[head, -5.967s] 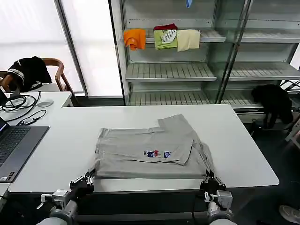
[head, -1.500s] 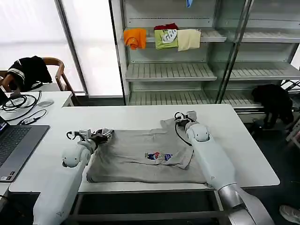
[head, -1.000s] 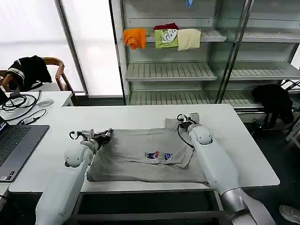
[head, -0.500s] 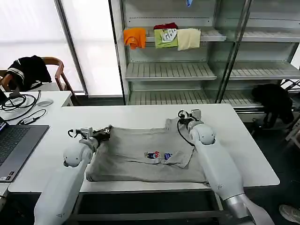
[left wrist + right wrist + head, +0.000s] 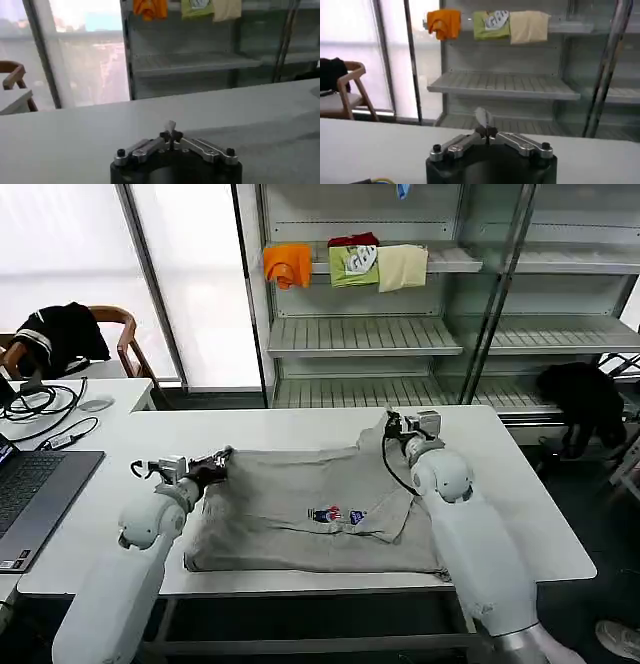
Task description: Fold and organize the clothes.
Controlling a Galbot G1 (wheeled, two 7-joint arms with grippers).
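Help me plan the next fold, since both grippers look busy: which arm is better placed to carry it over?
Neither alone, probably. The left gripper is shut on the shirt at its far left corner, the right gripper on its far right one. They likely move together.

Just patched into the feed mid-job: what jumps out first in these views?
The light grey shirt lies partly folded on the white table, its small multicolour print facing up. Both arms reach over it: the left gripper pinches the far left corner and the right gripper pinches the raised far right corner, each wrist view showing a bit of cloth between shut fingers. Behind, orange, green and cream folded garments sit on the top shelf.
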